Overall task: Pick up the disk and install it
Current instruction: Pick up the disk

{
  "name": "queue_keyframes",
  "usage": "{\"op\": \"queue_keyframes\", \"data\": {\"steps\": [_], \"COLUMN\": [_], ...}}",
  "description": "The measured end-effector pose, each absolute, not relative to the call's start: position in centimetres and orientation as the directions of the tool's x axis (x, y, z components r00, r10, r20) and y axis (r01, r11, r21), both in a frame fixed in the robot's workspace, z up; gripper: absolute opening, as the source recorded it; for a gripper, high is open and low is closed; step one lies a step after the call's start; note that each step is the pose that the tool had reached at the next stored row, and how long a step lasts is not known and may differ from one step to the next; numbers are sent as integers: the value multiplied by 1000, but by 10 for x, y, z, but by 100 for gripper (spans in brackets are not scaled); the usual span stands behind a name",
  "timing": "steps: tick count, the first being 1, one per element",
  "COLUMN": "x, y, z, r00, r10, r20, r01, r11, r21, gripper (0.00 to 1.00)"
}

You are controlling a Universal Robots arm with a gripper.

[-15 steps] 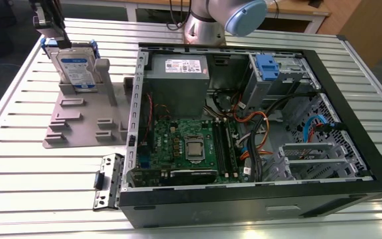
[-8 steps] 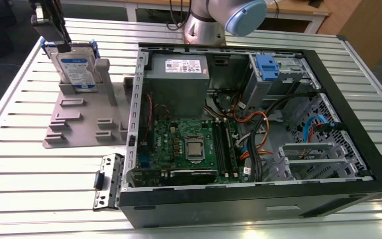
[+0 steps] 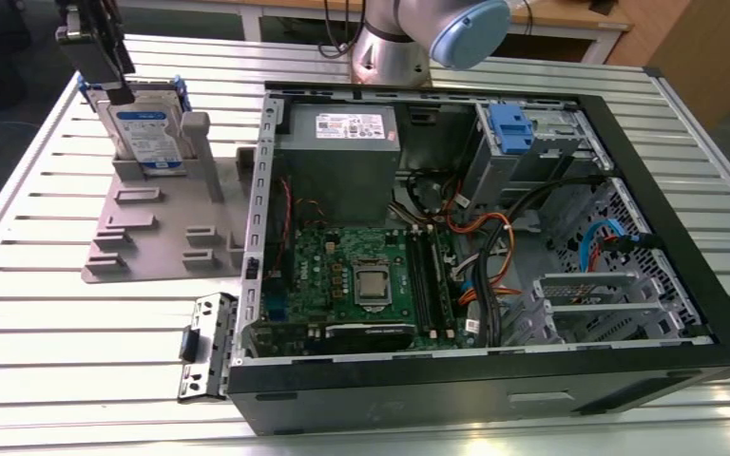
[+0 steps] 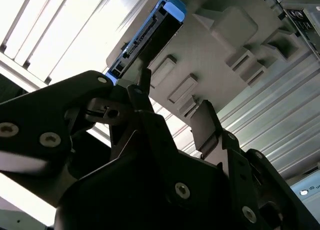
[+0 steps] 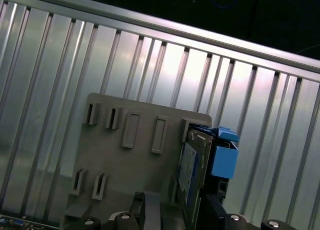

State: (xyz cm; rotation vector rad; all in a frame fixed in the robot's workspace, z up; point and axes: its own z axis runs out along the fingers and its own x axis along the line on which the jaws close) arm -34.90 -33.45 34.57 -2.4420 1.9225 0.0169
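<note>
In the exterior view, the gripper (image 3: 117,87) is being held directly over the disk (image 3: 149,131), with its tips reaching down to the disk's upper edge. The disk is being carried upright in a slot of the grey holder plate (image 3: 163,228), right beneath the gripper, with its blue rail frame showing along both sides and its white-and-blue label turned toward the camera. In the second wrist view the fingers (image 4: 204,121) are being shown partly open with nothing clamped between them, and the disk is being seen just beyond their tips; whether a tip is touching it cannot be told. The holder plate is being supported by the slatted metal table (image 3: 35,313). Well apart from the gripper, toward the exterior view's right, the open computer case (image 3: 467,399) is being displayed on its side, and inside it the green motherboard (image 3: 353,275), the grey power supply (image 3: 337,157) and a blue latch (image 3: 508,128) on a metal drive cage are being exposed. Farther from the gripper than the holder plate, a small metal bracket (image 3: 206,347) is being propped beside the case's near corner.
</note>
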Motion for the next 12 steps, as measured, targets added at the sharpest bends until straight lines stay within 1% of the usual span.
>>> {"op": "queue_keyframes", "data": {"steps": [7, 12], "x": [-351, -357], "y": [-333, -321], "z": [343, 340], "r00": [170, 169], "r10": [-985, -985], "r20": [-30, -30], "r01": [-985, -985], "r11": [-169, -169], "r21": [-20, -20], "gripper": [59, 59]}}
